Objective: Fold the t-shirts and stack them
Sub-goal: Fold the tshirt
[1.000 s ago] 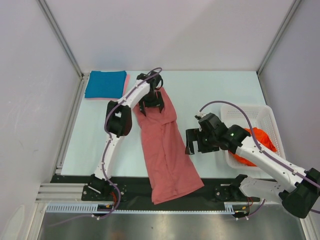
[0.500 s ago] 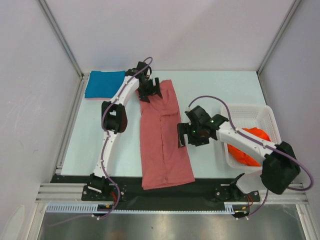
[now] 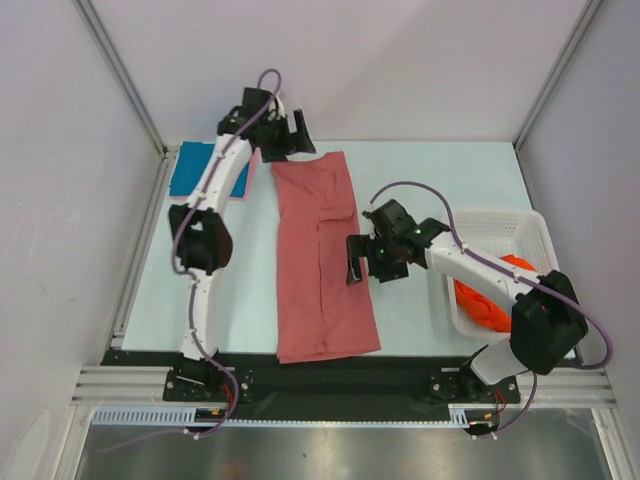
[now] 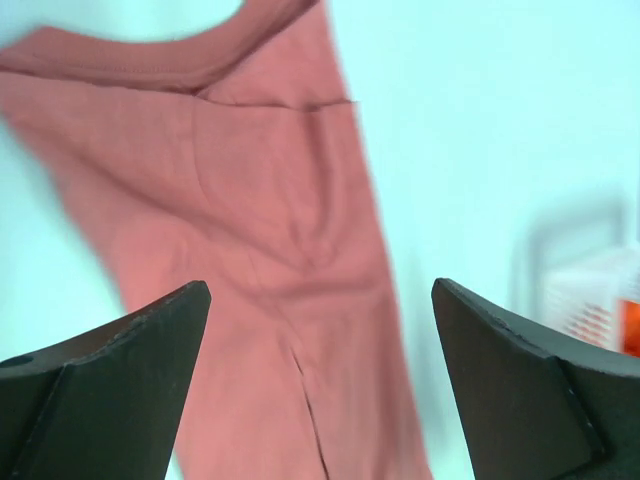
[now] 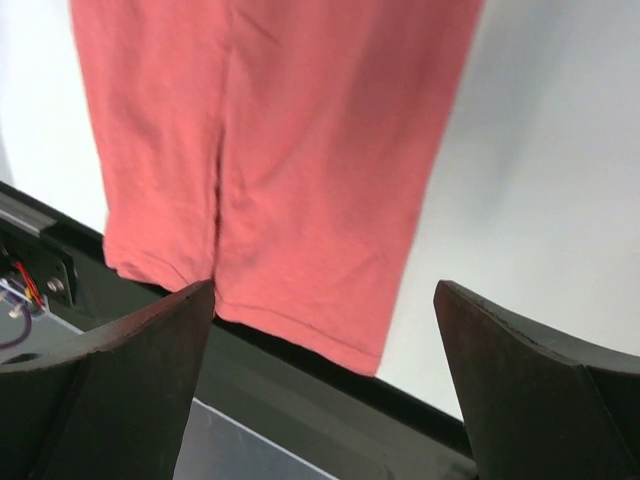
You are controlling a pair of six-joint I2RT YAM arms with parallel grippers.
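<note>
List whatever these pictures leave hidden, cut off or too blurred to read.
- Top view: the left arm covers the right part of the teal shirt.
- Top view: the right arm crosses the orange shirts in the basket; count unclear.
- Left wrist view: the basket is a blur at the right edge.
- Right wrist view: the top edge cuts off the salmon shirt's collar end.
</note>
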